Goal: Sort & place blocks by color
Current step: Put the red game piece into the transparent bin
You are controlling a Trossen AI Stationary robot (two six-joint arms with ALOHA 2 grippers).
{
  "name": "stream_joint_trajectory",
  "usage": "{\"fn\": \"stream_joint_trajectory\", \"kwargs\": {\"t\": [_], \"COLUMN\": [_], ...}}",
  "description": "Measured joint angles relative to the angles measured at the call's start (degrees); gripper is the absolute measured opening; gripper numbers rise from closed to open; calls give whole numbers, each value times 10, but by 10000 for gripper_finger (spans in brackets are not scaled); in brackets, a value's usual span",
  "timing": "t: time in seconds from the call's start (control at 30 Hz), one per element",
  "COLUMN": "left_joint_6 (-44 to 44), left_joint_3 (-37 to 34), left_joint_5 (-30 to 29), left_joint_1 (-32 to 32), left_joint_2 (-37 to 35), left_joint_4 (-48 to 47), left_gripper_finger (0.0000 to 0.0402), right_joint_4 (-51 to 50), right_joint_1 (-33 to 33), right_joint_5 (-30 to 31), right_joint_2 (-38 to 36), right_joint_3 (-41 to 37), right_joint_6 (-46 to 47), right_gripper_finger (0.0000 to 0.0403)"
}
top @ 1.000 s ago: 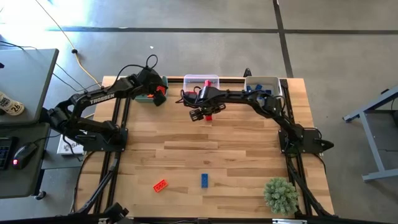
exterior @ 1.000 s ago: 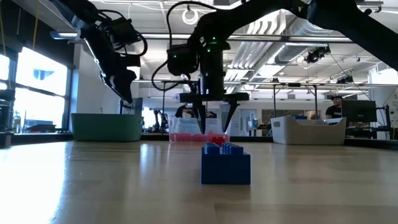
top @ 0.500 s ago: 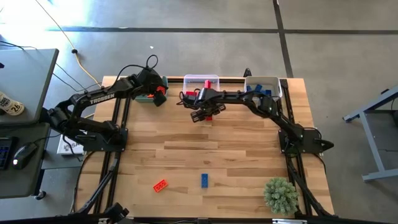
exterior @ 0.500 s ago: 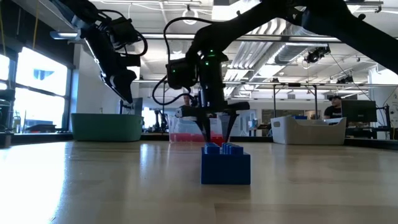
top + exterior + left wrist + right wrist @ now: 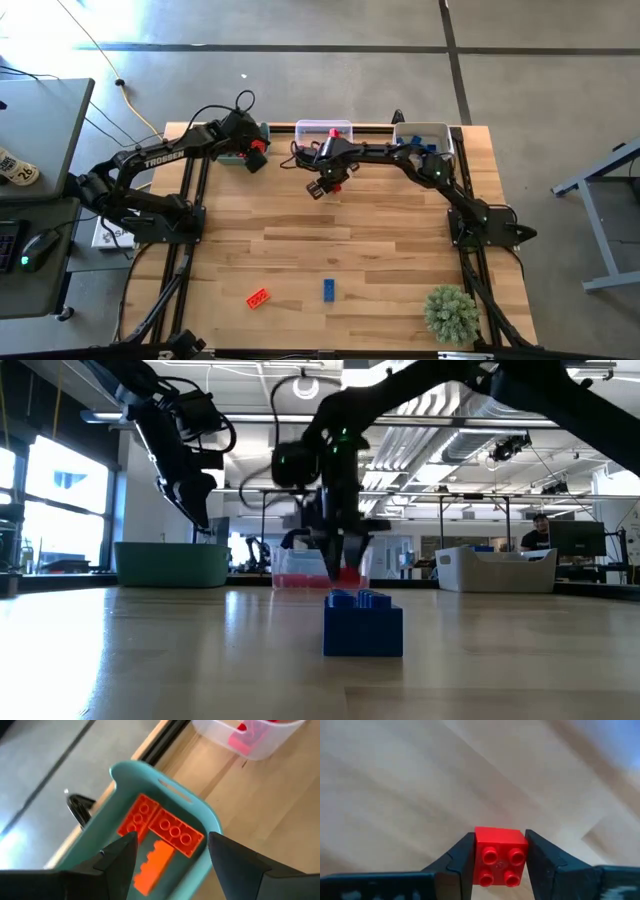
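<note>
My right gripper (image 5: 500, 865) is shut on a small red square block (image 5: 500, 854) with four studs, in front of the clear bin (image 5: 325, 130) at the table's far middle; the low view shows this gripper (image 5: 341, 568) too. My left gripper (image 5: 170, 865) hangs open over the green bin (image 5: 200, 815), which holds several orange blocks (image 5: 172, 832). An orange block (image 5: 259, 297) and a blue block (image 5: 328, 289) lie flat on the table near its front edge. My right gripper pinches the red block by two opposite side walls (image 5: 479, 851), one finger (image 5: 462, 862) on each. The fingers come from above, pointing down. The block sits level with its studs up.
The clear bin holds red blocks. A pale grey bin (image 5: 420, 138) with blue blocks stands at the far right. A small green plant (image 5: 450, 312) stands at the near right corner. Bare wood lies between the bins and the two loose blocks.
My right gripper has come down over the red block and shut its fingers on it.
</note>
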Motion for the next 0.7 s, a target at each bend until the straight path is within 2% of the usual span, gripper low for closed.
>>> {"fn": "stream_joint_trajectory", "kwargs": {"t": [0.33,0.5,0.7], "left_joint_6": [-149,-240,-330], "left_joint_3": [0,0,0], "left_joint_5": [8,46,57], "left_joint_1": [-42,-81,-140], "left_joint_2": [0,0,0], "left_joint_4": [-54,-60,-62], "left_gripper_finger": [230,230,230], "right_joint_4": [39,82,143], "right_joint_1": [-32,-68,-107], "right_joint_5": [-2,-5,-7], "right_joint_2": [-99,-108,-109], "right_joint_3": [2,2,2], "right_joint_6": [-144,-220,-308], "right_gripper_finger": [116,116,116]}}
